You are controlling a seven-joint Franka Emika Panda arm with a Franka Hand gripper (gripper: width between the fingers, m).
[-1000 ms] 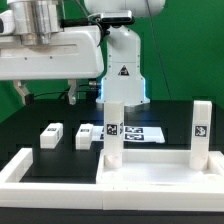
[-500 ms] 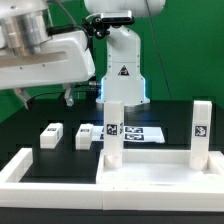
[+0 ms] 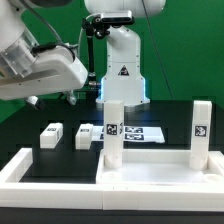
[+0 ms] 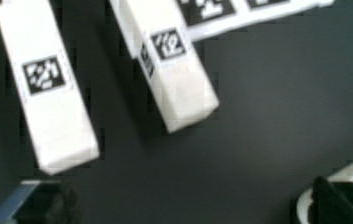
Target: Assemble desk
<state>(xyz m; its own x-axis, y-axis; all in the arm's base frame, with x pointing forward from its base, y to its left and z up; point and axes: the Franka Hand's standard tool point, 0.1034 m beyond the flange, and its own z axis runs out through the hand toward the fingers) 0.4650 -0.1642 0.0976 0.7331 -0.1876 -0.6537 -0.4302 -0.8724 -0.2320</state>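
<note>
Black table (image 3: 70,160) lay open between two loose leg blocks (image 3: 86,135) and the edge of the tabletop slab (image 3: 150,172). Above them, clear of the slab, the gripper (image 4: 191,200) hung, jaws spread, empty.

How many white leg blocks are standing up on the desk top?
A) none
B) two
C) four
B: one leg block and a second leg block stand upright on the tabletop; a third leg block and a fourth leg block lie flat on the table.
</note>
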